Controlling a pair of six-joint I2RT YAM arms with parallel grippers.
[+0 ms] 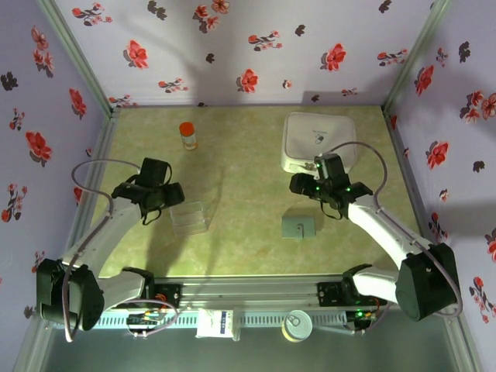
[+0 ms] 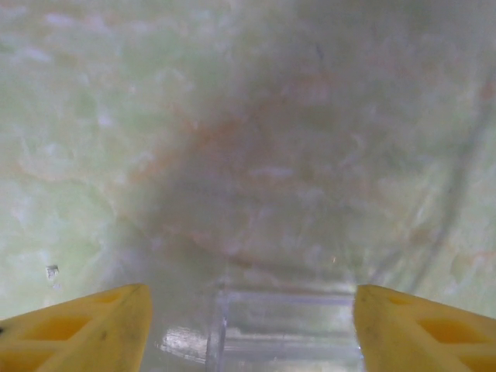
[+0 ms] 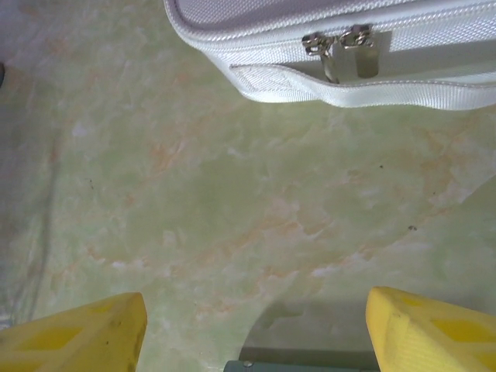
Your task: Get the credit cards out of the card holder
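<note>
Yellow fingers (image 3: 77, 333) of the right gripper (image 3: 256, 298) stand spread, the card holder (image 3: 302, 367) peeking in low between them.

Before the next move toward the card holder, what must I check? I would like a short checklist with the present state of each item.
1. Card holder lies flat on the table, nothing on it: ok.
2. Right gripper open, holder's edge seen between its fingers: ok.
3. Left gripper open, over the clear tray: ok.
4. White zipped case apart from the right gripper: ok.
5. Credit cards visible in the holder: cannot tell.
</note>
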